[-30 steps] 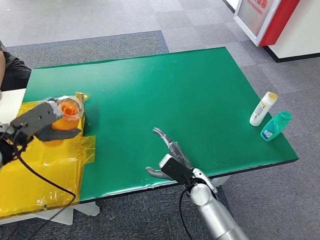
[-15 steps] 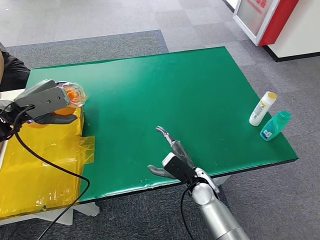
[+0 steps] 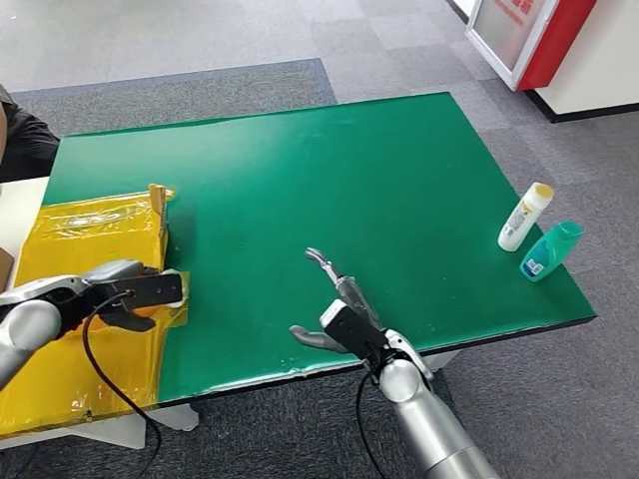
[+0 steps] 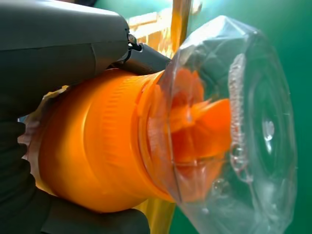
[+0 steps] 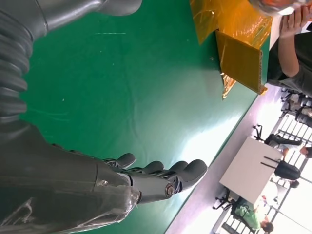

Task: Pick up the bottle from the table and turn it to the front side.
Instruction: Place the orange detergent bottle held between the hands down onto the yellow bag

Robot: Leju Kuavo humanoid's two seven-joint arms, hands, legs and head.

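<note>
The orange plastic bottle with a clear domed cap [image 4: 121, 151] is gripped in the left hand [image 3: 128, 289], low over the yellow taped sheet [image 3: 75, 349] at the green table's [image 3: 339, 180] near-left edge. The right hand [image 3: 339, 314] rests empty with fingers spread. Rotation is best done slowly at the wrist, grip kept firm, until the front faces forward.

Green-topped table [image 3: 317, 170] on grey carpet, bearing yellow taped cardboard [image 3: 83, 299] at left edge and, near right corner, white bottle [image 3: 524, 217] just beside teal bottle [image 3: 551, 249], both standing upright.
</note>
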